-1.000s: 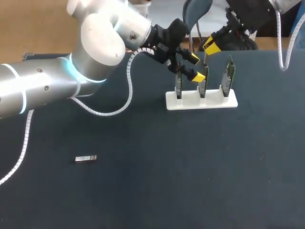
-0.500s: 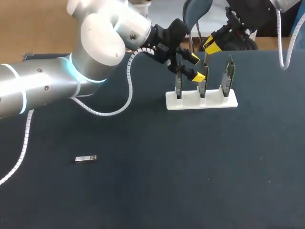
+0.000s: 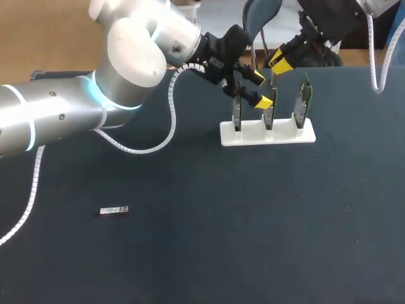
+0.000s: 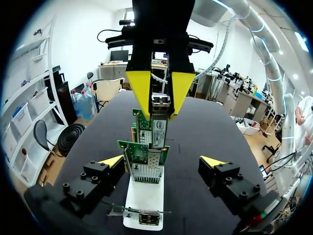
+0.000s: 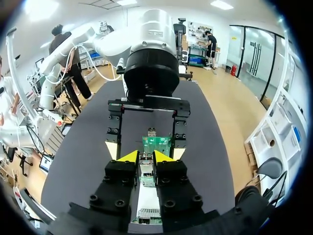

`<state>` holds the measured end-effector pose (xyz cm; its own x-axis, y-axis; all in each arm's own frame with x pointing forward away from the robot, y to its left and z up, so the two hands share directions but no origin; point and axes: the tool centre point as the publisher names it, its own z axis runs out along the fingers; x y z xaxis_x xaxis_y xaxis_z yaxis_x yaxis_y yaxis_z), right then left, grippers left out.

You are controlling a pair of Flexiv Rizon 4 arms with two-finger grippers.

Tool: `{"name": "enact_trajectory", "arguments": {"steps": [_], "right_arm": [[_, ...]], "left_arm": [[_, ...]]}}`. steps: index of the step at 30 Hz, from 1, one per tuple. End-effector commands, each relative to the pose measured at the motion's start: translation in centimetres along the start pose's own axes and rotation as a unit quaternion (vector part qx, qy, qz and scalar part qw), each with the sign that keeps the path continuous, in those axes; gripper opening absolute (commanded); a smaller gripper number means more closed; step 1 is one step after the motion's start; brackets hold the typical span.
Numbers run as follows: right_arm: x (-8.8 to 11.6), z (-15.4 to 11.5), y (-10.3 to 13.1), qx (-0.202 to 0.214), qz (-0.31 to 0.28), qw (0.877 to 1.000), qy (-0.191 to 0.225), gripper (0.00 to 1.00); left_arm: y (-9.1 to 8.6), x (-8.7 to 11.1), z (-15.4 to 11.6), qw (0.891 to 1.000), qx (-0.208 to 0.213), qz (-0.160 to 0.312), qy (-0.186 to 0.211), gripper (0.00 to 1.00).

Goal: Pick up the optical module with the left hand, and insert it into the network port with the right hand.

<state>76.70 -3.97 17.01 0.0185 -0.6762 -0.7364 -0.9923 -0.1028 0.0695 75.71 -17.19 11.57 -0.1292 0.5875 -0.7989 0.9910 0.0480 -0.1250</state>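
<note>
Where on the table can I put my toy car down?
The table is bare between the white stand and the loose module, and all along the near side. It's crowded at the boards, where the left pincer and right pincer meet.

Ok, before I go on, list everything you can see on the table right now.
table: one, dark, under everything.
stand: one, white, far middle of the table.
network cards: three, green, upright in a row on the stand.
loose optical module: one, silver, lying flat near-left on the table, apart from both arms.
held module: one, silver, at the middle card's top.
left gripper: one, black with yellow tips, open, fingers either side of the card row.
right gripper: one, black with yellow tips, shut on the held module.
</note>
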Motion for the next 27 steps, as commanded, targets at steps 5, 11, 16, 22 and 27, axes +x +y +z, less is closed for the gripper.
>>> {"name": "enact_trajectory", "arguments": {"steps": [5, 11, 16, 22, 27], "right_arm": [[0.0, 0.2, 0.0, 0.005, 0.001, 1.0, 0.008, 0.0], [-0.1, -0.1, -0.4, 0.009, -0.002, 1.0, 0.007, 0.0], [-0.2, -0.5, -0.7, 0.013, -0.006, 1.0, 0.004, 0.0], [-0.1, -0.4, -0.9, 0.013, -0.004, 1.0, 0.001, 0.0], [0.1, -0.2, -1.1, 0.01, -0.001, 1.0, 0.003, 0.0]], "left_arm": [[0.2, -0.1, 0.0, 1.0, 0.002, -0.001, 0.003, 1.0], [0.2, -0.1, 0.0, 1.0, 0.002, -0.001, 0.003, 1.0], [0.2, -0.1, 0.0, 1.0, 0.002, -0.001, 0.003, 1.0], [0.2, -0.1, 0.0, 1.0, 0.002, -0.001, 0.003, 1.0], [0.2, -0.1, 0.0, 1.0, 0.002, -0.001, 0.003, 1.0]]}}
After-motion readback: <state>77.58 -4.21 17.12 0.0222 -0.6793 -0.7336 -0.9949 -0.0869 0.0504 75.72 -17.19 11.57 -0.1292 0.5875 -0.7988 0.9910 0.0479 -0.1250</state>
